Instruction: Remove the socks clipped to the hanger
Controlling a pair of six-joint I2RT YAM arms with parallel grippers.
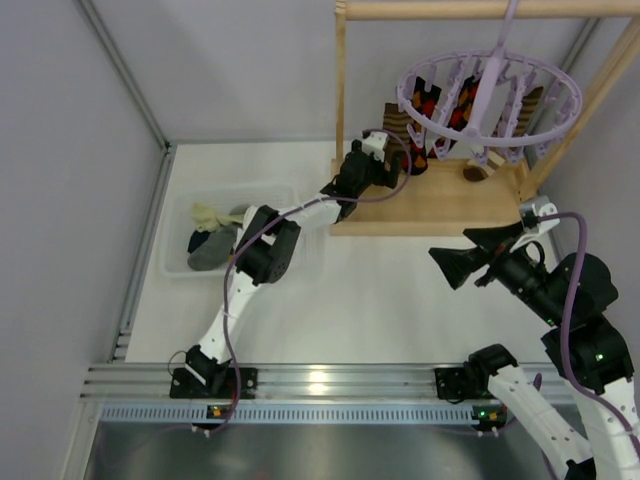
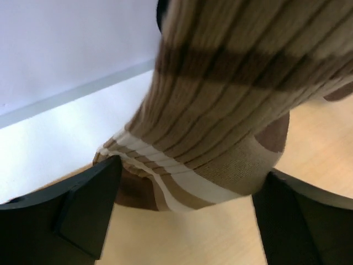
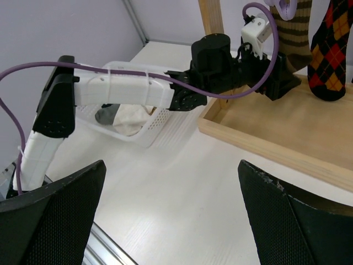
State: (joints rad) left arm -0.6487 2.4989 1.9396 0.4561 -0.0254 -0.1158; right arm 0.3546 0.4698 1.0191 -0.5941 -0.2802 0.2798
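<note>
The lavender hanger (image 1: 490, 95) hangs from the wooden rack's top bar. Diamond-patterned socks (image 1: 428, 105) and a brown-and-tan striped sock (image 1: 395, 122) are clipped to it. My left gripper (image 1: 397, 172) is open at the striped sock's lower end. In the left wrist view the striped sock (image 2: 220, 99) hangs down between the spread fingers (image 2: 83, 215), just above the rack's wooden base. It is not pinched. My right gripper (image 1: 458, 258) is open and empty over the table, in front of the rack's right part. The right wrist view shows the striped sock (image 3: 292, 27) and a diamond sock (image 3: 331, 49).
The wooden rack base (image 1: 440, 205) and its uprights (image 1: 341, 100) surround the hanger. A white basket (image 1: 180, 268) at the left holds a grey sock (image 1: 212, 250) and a yellow sock (image 1: 207, 215). The left arm (image 3: 127, 91) stretches across between basket and rack.
</note>
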